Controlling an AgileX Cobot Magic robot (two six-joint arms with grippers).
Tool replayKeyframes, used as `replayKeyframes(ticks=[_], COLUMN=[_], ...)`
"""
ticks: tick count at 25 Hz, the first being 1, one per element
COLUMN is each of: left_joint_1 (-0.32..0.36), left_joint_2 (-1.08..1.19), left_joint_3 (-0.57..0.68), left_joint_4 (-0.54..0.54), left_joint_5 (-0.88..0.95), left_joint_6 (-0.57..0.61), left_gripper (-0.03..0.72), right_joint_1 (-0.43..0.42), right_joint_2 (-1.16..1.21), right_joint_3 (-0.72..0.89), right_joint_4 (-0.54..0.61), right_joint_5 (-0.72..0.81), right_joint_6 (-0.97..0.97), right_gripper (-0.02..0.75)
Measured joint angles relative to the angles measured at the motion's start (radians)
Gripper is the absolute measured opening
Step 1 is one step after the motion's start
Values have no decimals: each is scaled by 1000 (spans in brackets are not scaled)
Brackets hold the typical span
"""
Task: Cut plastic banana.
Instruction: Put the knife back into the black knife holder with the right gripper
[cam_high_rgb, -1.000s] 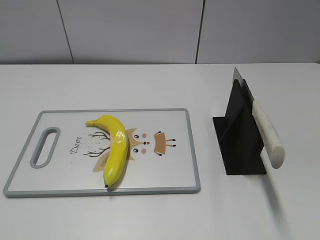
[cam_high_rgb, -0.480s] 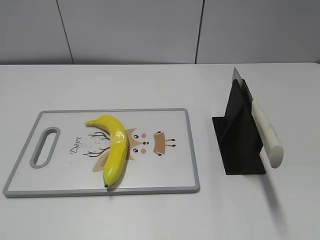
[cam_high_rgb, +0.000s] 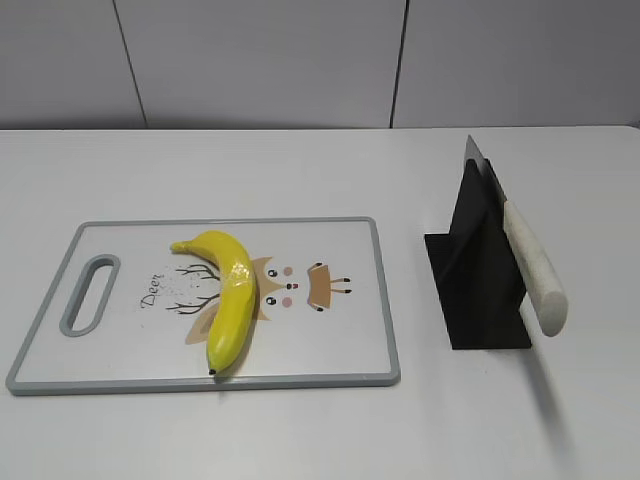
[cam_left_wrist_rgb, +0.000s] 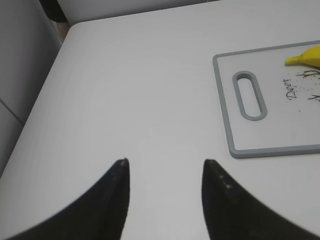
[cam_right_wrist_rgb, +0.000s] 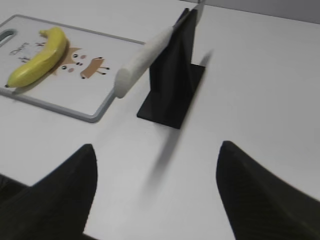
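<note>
In the exterior view you have the plastic banana (cam_high_rgb: 230, 293) lying on the cutting board (cam_high_rgb: 340, 360), left of the board's middle, over the deer drawing. Its stem points toward 10 o'clock and its dark tip toward 6 o'clock, close to the board's near edge. The board's handle slot (cam_high_rgb: 90, 293) sits at 9 o'clock from the banana. Well apart from the board, at 3 o'clock, a black knife stand (cam_high_rgb: 478, 272) holds a knife (cam_high_rgb: 530, 262) with a pale handle that slopes down toward you; the blade tip pokes out above the stand. Everything rests on the white table (cam_high_rgb: 300, 170). No arm shows in this view.

In the left wrist view you see the left gripper (cam_left_wrist_rgb: 165, 172) with its two dark fingers (cam_left_wrist_rgb: 114, 200) spread apart, nothing between them, over bare table. The board's handle end lies at 2 o'clock from it, with only the banana's stem end showing at the right edge.

In the right wrist view you see the right gripper (cam_right_wrist_rgb: 157, 157) released too, its fingers (cam_right_wrist_rgb: 65, 192) wide apart and holding nothing. The stand and knife stand at 12 o'clock from it, the pale handle pointing toward 7 o'clock. The banana lies on the board at 10 o'clock, well apart from the fingers.
</note>
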Motion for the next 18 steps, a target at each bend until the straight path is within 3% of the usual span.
replayKeyframes(ticks=[9,18], left_joint_1=[0,0], left_joint_2=[0,0], left_joint_3=[0,0], left_joint_4=[0,0], left_joint_5=[0,0], left_joint_6=[0,0], left_gripper=[402,386], right_joint_1=[-338,-368], right_joint_2=[0,0], right_joint_3=[0,0], right_joint_4=[1,2], right_joint_5=[-1,-1], right_joint_6=[0,0], right_gripper=[561,561])
